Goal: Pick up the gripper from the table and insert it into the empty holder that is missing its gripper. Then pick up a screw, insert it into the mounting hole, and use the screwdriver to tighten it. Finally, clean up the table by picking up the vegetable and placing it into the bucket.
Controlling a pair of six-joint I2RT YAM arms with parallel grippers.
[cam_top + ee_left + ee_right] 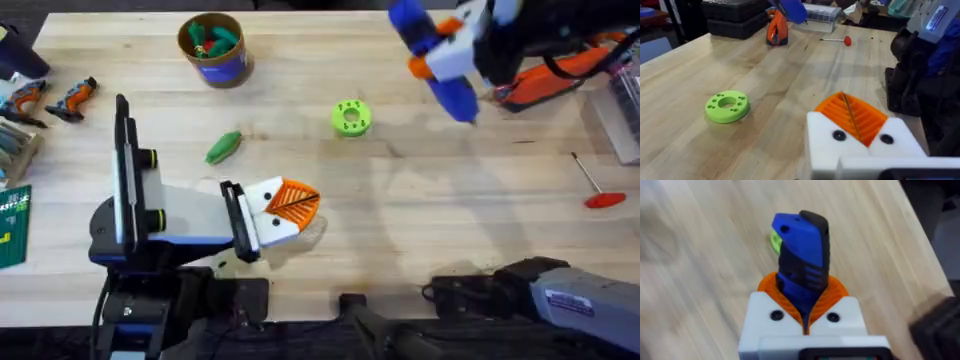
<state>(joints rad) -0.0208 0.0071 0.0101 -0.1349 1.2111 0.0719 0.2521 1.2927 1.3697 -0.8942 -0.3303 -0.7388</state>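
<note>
The right gripper [805,317] is raised above the counter's [420,200] far right part, and in the overhead view it is blurred; its fingers clamp the blue screwdriver [802,260], whose bit cannot be made out. In the right wrist view the screwdriver's body hides most of the green disc [350,117] below it.

The left gripper [290,205] lies low over the counter, nearer the arm bases than the disc, its two orange-padded fingers pressed together with nothing between them. The mount at the far right edge, where the holder would be, is largely covered by the right arm, so its state cannot be told.

The vegetable [223,146] lies on the bare wood between the left gripper and the bucket [213,48]; the bucket stands near the far edge, beyond the disc and to its left, with green and red pieces inside. A red-handled rod [596,187] lies well right of the disc. The counter is pale planked wood; dark trays stand beyond it.
</note>
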